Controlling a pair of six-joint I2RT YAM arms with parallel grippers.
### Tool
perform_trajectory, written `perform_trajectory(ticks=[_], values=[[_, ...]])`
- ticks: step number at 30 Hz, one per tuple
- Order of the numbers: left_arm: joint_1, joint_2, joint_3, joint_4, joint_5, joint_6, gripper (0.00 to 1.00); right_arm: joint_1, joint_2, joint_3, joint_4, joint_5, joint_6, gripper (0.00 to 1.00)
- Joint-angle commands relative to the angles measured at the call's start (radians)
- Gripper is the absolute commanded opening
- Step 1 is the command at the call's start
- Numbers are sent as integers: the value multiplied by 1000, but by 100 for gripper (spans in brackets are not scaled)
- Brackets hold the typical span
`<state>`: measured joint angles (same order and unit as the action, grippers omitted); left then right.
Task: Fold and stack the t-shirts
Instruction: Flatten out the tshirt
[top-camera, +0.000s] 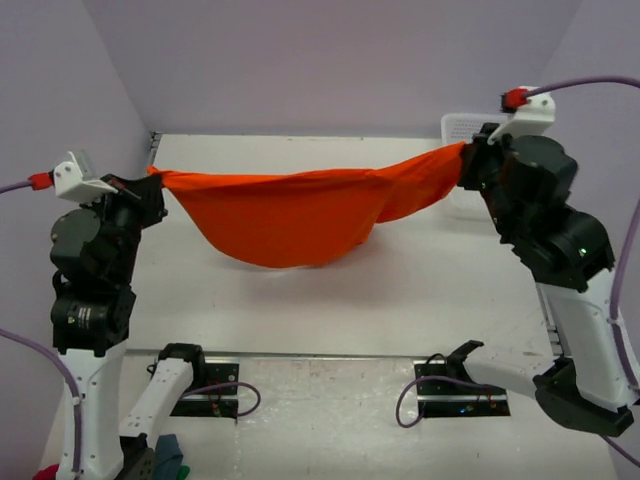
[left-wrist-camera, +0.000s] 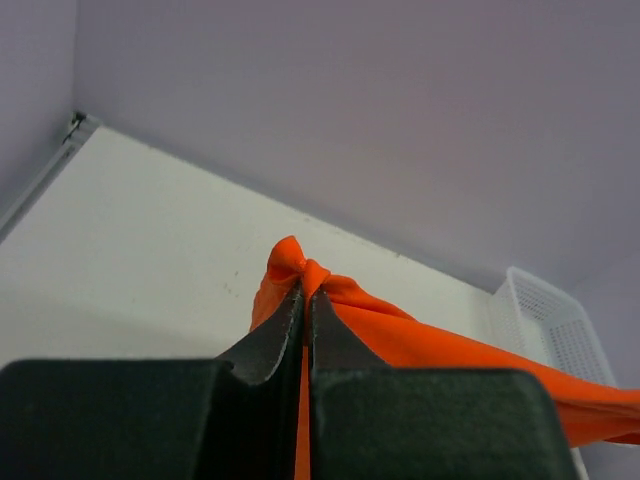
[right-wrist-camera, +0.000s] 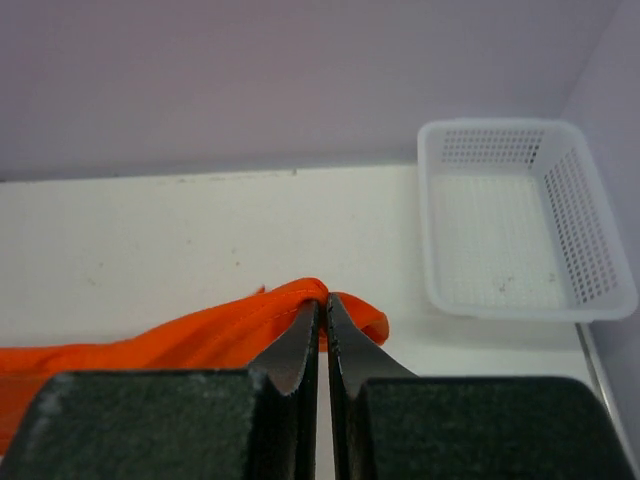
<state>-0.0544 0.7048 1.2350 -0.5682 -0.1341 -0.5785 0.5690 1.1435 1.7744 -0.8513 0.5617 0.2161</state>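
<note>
My left arm (top-camera: 95, 260) and right arm (top-camera: 545, 215) are black at the upper joints, white on the lower links. Lilac cables (top-camera: 590, 83) meet red plugs (top-camera: 515, 98) on white wrist mounts (top-camera: 535, 115). My left gripper (left-wrist-camera: 308, 292) has dark tapering fingers (left-wrist-camera: 275, 345).

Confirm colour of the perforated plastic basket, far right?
White perforated plastic basket; clearest in right wrist view.

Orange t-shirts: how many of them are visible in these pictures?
1. The orange t-shirt hangs stretched between the left gripper and the right gripper. The cloth bundle at the near left edge is mostly out of view and may hide more.
</note>
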Motion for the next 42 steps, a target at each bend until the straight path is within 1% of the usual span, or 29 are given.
perform_trajectory(ticks=[1, 3, 4, 6, 8, 9, 11, 13, 16, 19, 22, 23, 25, 29, 31, 34, 35, 36, 38, 42], values=[[7, -11, 194, 62, 76, 135, 0, 9, -83, 131, 37, 3, -112, 0], [7, -1, 265, 48, 90, 158, 0, 26, -111, 180, 34, -3, -144, 0], [7, 13, 332, 42, 100, 176, 0, 29, -116, 203, 18, -11, -153, 0], [7, 24, 418, 22, 108, 190, 0, 40, -131, 269, -14, -34, -167, 0], [7, 38, 463, 11, 128, 210, 0, 48, -140, 318, -28, -104, -176, 0], [7, 47, 501, 7, 129, 221, 0, 49, -151, 335, -35, -114, -187, 0], [7, 58, 533, -15, 154, 226, 0, 52, -149, 393, -51, -118, -196, 0], [7, 76, 569, -33, 169, 232, 0, 52, -154, 418, -52, -128, -208, 0], [7, 79, 555, -39, 175, 235, 0, 52, -153, 447, -34, -135, -245, 0], [7, 91, 535, -44, 162, 236, 0, 52, -110, 485, -38, -135, -264, 0], [7, 114, 500, -41, 142, 236, 0, 52, -87, 435, 14, -105, -284, 0], [7, 120, 485, -23, 140, 236, 0, 52, -71, 404, 27, -103, -285, 0], [7, 142, 425, 1, 139, 233, 0, 52, -42, 398, 69, -85, -305, 0], [7, 205, 338, 99, 110, 236, 0, 48, 94, 479, 101, -59, -375, 0], [7, 255, 330, 132, 113, 241, 0, 35, 145, 513, 144, -54, -403, 0], [7, 312, 333, 212, 119, 252, 0, 14, 266, 635, 159, -65, -446, 0], [7, 326, 349, 217, 117, 253, 0, 9, 294, 695, 159, -71, -461, 0], [5, 358, 360, 220, 111, 259, 0, 8, 335, 715, 173, -74, -469, 0], [7, 387, 380, 234, 110, 269, 0, 3, 358, 732, 216, -71, -497, 0], [7, 395, 426, 219, 117, 276, 0, 3, 371, 732, 232, -57, -524, 0]])
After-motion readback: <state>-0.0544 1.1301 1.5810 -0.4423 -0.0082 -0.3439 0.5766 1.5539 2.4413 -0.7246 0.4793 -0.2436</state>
